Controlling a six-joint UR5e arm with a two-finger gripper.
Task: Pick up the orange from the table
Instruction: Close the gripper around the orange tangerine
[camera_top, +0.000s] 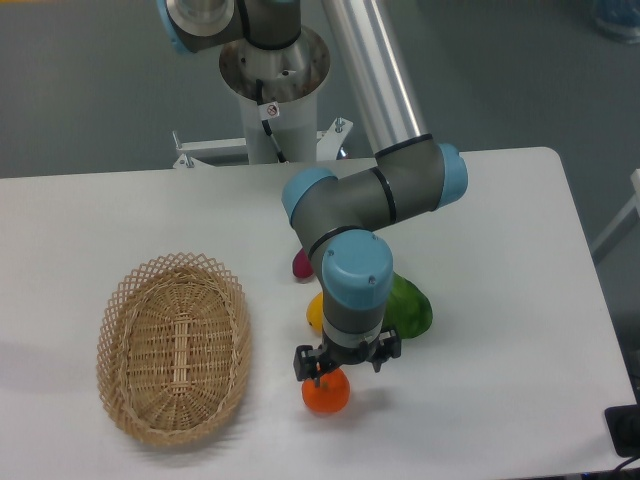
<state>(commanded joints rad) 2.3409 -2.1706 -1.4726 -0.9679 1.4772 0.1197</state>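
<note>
Camera view, scanning left to right. Far left: wicker basket (174, 346), oval, sitting on table (520, 300), well apart from the fruit. Moving right, small dark-pink fruit (302, 265) peeking out behind arm, mostly hidden. Just below that, yellow fruit (315, 312), only a sliver visible beside the wrist. Then orange (326, 393), front-centre of table, near front edge, resting on the surface w/ shadow beneath. Directly above it: gripper (330, 376), pointing straight down, fingers dropping onto top of orange, dark fingertip overlapping upper left of the fruit. Looks in contact or just about; jaws spread wide open, not pinching. Arm (370, 195) w/ grey links and blue caps, folding down from base at top centre, elbow over mid-table. Right of wrist: green fruit (410, 308), bigger than orange, partly covered by arm, near orange but not touching. Far right: bare white table, rounded corner top right, dark object (624, 428) at lower-right edge, cut off by frame.
</note>
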